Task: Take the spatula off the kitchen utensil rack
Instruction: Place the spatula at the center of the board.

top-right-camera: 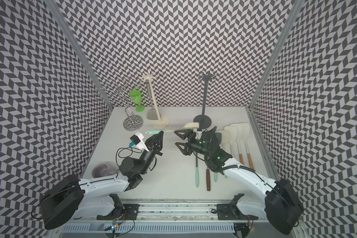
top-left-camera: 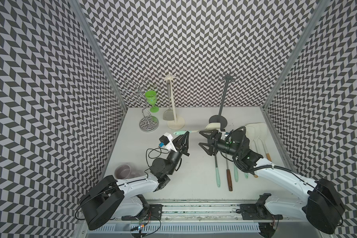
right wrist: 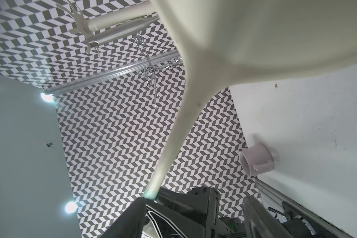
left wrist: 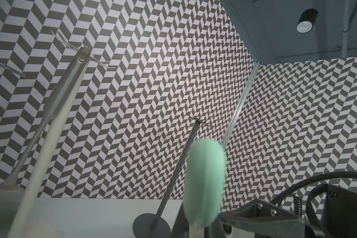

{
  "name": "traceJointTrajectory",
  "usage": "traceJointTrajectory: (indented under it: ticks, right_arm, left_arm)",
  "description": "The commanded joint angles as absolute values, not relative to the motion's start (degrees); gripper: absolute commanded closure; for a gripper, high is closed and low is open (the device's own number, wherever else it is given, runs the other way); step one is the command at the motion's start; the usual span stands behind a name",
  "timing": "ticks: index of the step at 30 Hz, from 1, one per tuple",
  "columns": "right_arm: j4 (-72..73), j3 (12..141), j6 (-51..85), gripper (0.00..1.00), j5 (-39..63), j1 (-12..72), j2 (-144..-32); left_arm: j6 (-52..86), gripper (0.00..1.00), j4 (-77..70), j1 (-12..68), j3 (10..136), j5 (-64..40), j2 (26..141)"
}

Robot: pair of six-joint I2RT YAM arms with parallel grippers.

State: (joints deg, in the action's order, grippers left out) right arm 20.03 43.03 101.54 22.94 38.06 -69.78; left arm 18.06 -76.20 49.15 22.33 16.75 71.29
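wire stand [top-left-camera: 149,124] glossy chrome metal; spatula [top-left-camera: 212,126] head smooth matt plastic; brown-handled utensil [top-left-camera: 229,179] wood grip; table [top-left-camera: 194,164] matt

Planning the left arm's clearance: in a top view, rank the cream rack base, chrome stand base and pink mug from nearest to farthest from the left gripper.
From the left gripper, shut on the mint-handled spatula, in a top view:
1. cream rack base, just behind it.
2. chrome stand base, toward the back left corner.
3. pink mug, front left, beside the arm.
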Motion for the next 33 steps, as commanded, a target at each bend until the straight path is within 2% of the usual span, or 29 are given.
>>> traceJointTrajectory:
  ticks: [1, 12, 28, 33]
  right_arm:
    - [26.17, 43.42, 107.84, 0.30, 21.27, 37.79, -68.76]
    - [24.18, 47.93, 110.81, 0.48, 22.06, 38.06, -73.03]
    - [18.33, 52.18, 109.71, 1.00, 20.05, 38.67, -75.79]
    - [17.01, 53.10, 109.42, 1.00, 18.62, 38.60, -75.92]
  left_arm:
    - [15.99, 1.00, -80.16, 49.83, 21.66, 17.83, 70.60]
    - [14.53, 1.00, -81.74, 51.50, 20.05, 17.93, 69.85]
    - [14.35, 1.00, -83.21, 52.98, 18.72, 18.53, 69.97]
    - [15.48, 1.00, -83.20, 53.34, 18.25, 18.45, 70.05]
